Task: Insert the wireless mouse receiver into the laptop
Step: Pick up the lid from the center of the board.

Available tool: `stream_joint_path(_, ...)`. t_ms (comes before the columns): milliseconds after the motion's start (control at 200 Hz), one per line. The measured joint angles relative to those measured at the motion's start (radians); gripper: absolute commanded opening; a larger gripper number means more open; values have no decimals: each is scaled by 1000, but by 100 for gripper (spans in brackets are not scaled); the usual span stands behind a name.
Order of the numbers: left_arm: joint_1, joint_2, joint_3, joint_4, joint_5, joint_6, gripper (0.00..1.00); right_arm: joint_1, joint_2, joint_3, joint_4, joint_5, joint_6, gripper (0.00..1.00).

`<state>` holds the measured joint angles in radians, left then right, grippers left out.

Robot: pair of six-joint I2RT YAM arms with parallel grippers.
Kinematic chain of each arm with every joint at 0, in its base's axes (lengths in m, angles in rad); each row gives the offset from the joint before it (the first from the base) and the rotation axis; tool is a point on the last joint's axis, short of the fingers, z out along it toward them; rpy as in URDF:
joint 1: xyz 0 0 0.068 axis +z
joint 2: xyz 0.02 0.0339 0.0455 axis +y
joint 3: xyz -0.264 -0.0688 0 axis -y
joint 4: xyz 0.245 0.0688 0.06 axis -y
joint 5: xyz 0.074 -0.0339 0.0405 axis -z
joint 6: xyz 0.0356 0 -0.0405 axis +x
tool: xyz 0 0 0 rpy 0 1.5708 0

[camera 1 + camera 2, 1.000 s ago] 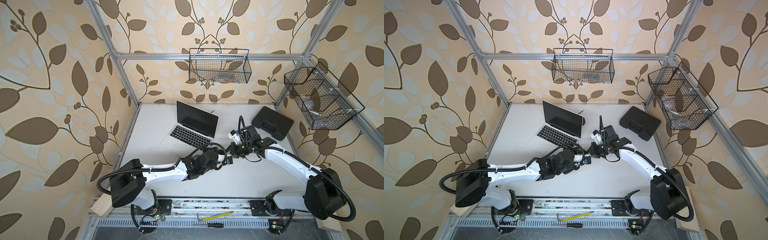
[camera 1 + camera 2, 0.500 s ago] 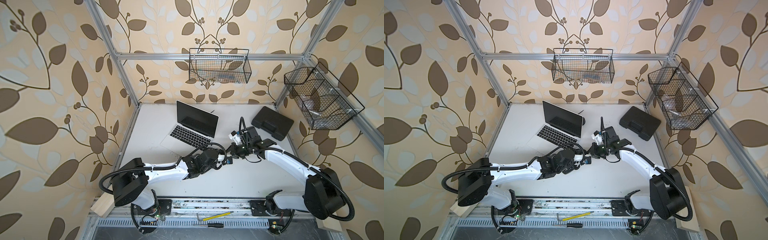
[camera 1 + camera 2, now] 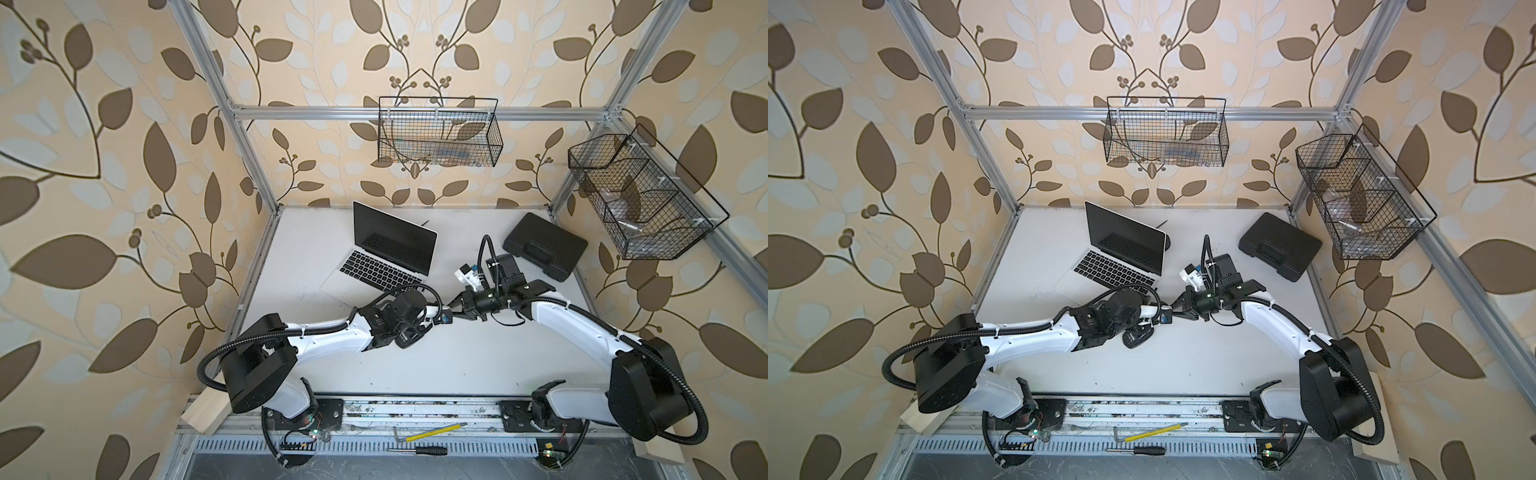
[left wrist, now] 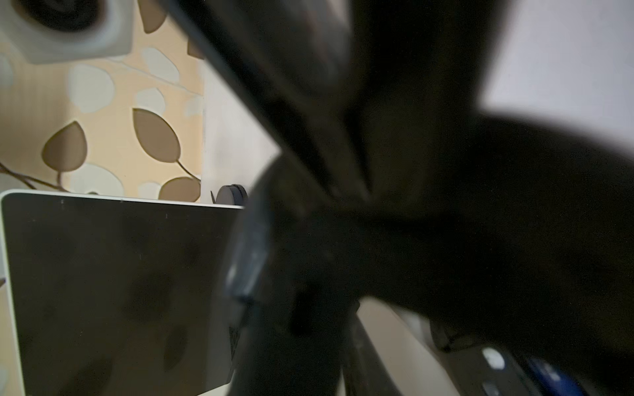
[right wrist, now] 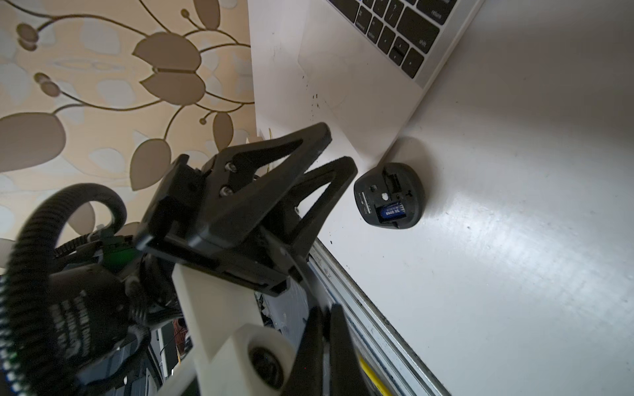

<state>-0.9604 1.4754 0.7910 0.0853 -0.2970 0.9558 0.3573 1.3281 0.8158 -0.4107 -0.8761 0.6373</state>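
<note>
Almost nothing has shifted over the last second: both arms stay nose to nose above the middle of the counter (image 3: 478, 365). Seen from the right wrist, the left pincer (image 5: 338, 151) has its fingers a little apart at the tips, with pale counter showing in the gap and nothing visible between them. The right pincer (image 3: 454, 311) is closed, and I can see nothing held in it. The wireless mouse receiver shows in no view, so I cannot say whether it sits in a pincer or in the upturned mouse (image 5: 389, 195). That mouse lies just beyond the left pincer's tips with its battery bay open, just beside the near corner of the laptop (image 3: 365, 266), which stands open farther out the same way. The receiver is probably very light, rigid and smooth, and likely to twist or flick away under an off-centre squeeze. The flat sides of its plastic nub look the best place to hold it, leaving the metal plug clear. The slim laptop may slide when pushed. The counter is white, smooth and faintly glossy, with dark specks. Room is tight: the pincers crowd each other, cable loops arch over both, a black case (image 3: 544, 245) lies behind the right pincer, and framed walls close in all round.
</note>
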Motion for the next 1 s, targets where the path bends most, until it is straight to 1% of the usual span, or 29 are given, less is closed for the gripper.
stream_joint_path(75, -1, 0, 0, -6, 5, 8, 0, -4, 0, 0, -9, -8, -10, 0)
stream_joint_path(105, -1, 0, 0, -7, 7, 2, 0, -5, 0, 0, -13, -11, -13, 0)
stream_joint_path(115, -1, 0, 0, -8, 7, 18, 0, -6, 0, 0, -13, -11, -14, 0)
stream_joint_path(125, -1, 0, 0, -8, 10, 1, 0, -6, 0, 0, -15, -12, -14, 0)
stream_joint_path(360, -2, -26, -8, -11, 40, -18, 0, -6, 1, 0, -20, -16, -26, 0)
stream_joint_path(565, 6, -55, 16, -61, 122, -93, 0, -8, 3, 0, -21, -15, -28, 0)
stream_joint_path(570, 7, -55, 18, -64, 126, -95, 0, -8, 3, 0, -21, -15, -28, 0)
stream_joint_path(605, 13, -55, 23, -76, 140, -101, 26, -10, 3, 0, -20, -15, -27, 0)
stream_joint_path(620, 14, -55, 25, -80, 143, -105, 33, -11, 3, 0, -19, -15, -27, 0)
stream_joint_path(640, 16, -55, 26, -81, 146, -105, 37, -11, 3, 0, -18, -15, -25, 0)
stream_joint_path(680, 20, -55, 26, -82, 157, -113, 42, -12, 3, 0, -17, -14, -23, 0)
stream_joint_path(731, 26, -55, 26, -82, 159, -124, 53, -12, 3, 0, -14, -14, -19, 0)
stream_joint_path(821, 26, -61, 26, -79, 156, -134, 56, -12, 3, 0, -14, -13, -16, 0)
stream_joint_path(876, 26, -71, 25, -67, 140, -126, 61, -12, 5, 0, -15, -11, -17, 0)
stream_joint_path(1001, 26, -99, 20, -37, 121, -120, 63, -11, 19, 0, -15, -10, -16, 0)
